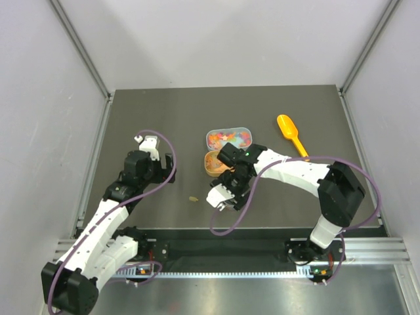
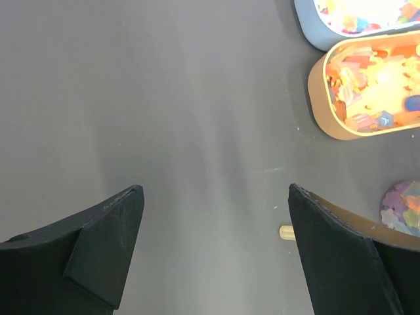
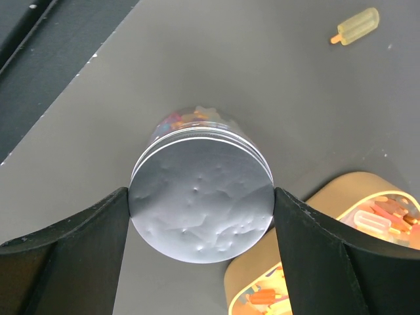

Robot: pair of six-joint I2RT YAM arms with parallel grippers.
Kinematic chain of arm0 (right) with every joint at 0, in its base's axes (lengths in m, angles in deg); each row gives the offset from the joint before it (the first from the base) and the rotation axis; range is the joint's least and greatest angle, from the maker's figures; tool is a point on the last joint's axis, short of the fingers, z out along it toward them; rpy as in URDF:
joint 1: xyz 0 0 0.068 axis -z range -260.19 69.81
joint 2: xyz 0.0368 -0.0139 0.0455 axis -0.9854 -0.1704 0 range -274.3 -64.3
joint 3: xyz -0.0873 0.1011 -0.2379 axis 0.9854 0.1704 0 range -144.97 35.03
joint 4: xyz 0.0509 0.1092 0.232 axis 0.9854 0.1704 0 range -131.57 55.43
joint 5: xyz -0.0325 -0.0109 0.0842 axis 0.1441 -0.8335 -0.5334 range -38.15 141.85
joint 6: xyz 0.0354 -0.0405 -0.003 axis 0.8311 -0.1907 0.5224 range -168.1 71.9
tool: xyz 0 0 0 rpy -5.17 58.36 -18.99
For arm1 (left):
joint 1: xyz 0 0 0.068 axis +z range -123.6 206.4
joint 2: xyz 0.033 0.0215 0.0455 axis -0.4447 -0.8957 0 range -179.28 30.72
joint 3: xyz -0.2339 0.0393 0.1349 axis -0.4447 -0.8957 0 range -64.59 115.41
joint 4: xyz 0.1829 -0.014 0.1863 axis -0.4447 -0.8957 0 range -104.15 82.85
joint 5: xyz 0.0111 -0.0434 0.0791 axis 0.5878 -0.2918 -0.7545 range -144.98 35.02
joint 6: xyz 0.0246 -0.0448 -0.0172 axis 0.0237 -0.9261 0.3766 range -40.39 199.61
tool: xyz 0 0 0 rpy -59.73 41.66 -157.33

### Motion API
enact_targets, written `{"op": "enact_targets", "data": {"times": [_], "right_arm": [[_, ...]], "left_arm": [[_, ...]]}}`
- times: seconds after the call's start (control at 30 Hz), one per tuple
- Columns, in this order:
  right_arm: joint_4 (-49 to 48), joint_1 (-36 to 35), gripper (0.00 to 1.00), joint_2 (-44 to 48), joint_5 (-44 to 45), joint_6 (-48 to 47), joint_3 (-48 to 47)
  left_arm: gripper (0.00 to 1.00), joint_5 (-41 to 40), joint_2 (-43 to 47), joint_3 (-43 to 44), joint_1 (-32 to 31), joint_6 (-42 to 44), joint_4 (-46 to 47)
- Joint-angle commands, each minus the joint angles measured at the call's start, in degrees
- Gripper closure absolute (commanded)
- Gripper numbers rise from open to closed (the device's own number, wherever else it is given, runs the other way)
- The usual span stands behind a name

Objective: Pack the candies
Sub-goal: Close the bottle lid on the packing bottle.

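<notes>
The candies (image 2: 367,85) are tiny multicoloured sweets heaped in an orange tray (image 2: 318,98) and a blue tray (image 2: 315,33). More candies (image 3: 187,118) show through the wall of a round clear jar with a silver lid (image 3: 197,223). My right gripper (image 3: 200,191) is shut on that jar, one finger against each side of the lid, just in front of the orange tray (image 1: 211,172). The left gripper (image 2: 216,190) is open over bare table left of the trays, with nothing between its fingers. One pale yellow candy (image 2: 286,231) lies loose by its right finger.
An orange plastic scoop (image 1: 291,133) lies at the back right of the dark table (image 1: 157,118). The blue tray (image 1: 228,137) sits behind the orange one. The loose yellow candy (image 1: 193,198) lies near the front edge. White walls enclose three sides.
</notes>
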Motion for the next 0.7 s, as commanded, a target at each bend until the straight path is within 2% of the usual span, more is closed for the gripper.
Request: {"op": "enact_targets", "data": {"times": [0.0,0.37,0.47,0.57,0.67], "right_arm": [[-1.23,-1.12,0.28,0.65,1.21,1.54,0.86],[-2.02,-1.12,0.23,-1.2,1.47,2.5,-0.45],[-1.5,-1.04,0.17,-1.38,1.12,3.03,-1.16],[-0.89,-0.95,0.0,-1.2,0.86,4.0,-2.03],[-0.18,-0.69,0.0,-1.29,0.33,4.88,-3.18]], "left_arm": [[0.05,1.3,0.64,-0.95,0.56,-0.8,2.54],[0.05,1.39,0.64,-1.65,0.91,-1.15,2.89],[0.05,2.97,0.64,-1.65,0.91,-1.24,2.8],[0.05,3.23,0.64,-1.56,0.91,-1.24,2.8],[0.05,3.58,0.56,-1.39,0.99,-0.8,2.98]]}}
